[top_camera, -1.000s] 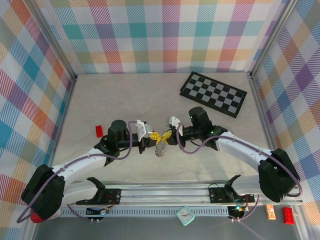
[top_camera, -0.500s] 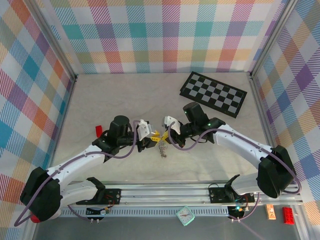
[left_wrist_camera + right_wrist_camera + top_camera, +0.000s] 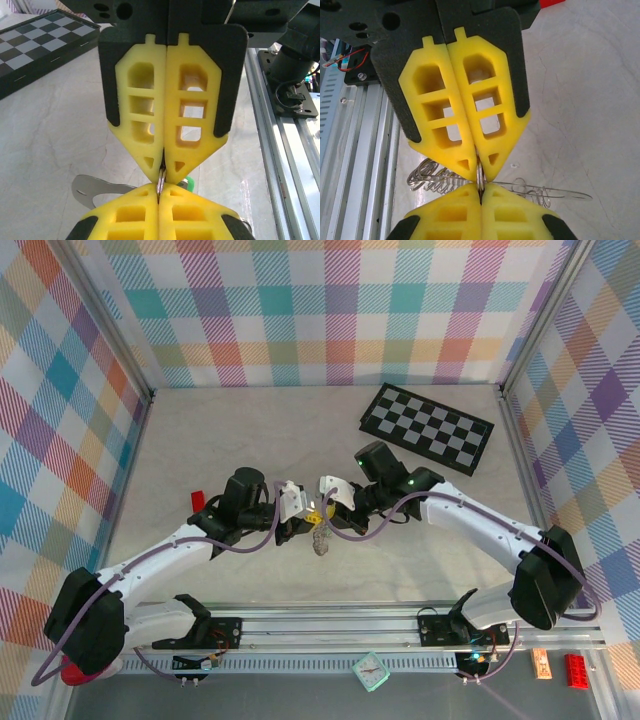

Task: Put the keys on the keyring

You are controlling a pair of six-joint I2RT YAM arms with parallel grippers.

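Step in hand, as judged: threading a key onto the ring. The left gripper (image 3: 159,189) and right gripper (image 3: 481,189) meet tip to tip mid-scene. Each has its jaws pressed together on a sliver of the large thin grey metal keyring (image 3: 432,179), whose fringe of silvery keys trails to the near side. A small green-headed key (image 3: 189,183) sits just beside the pinch. The next move calls for parting the ring's coil without losing the grip.
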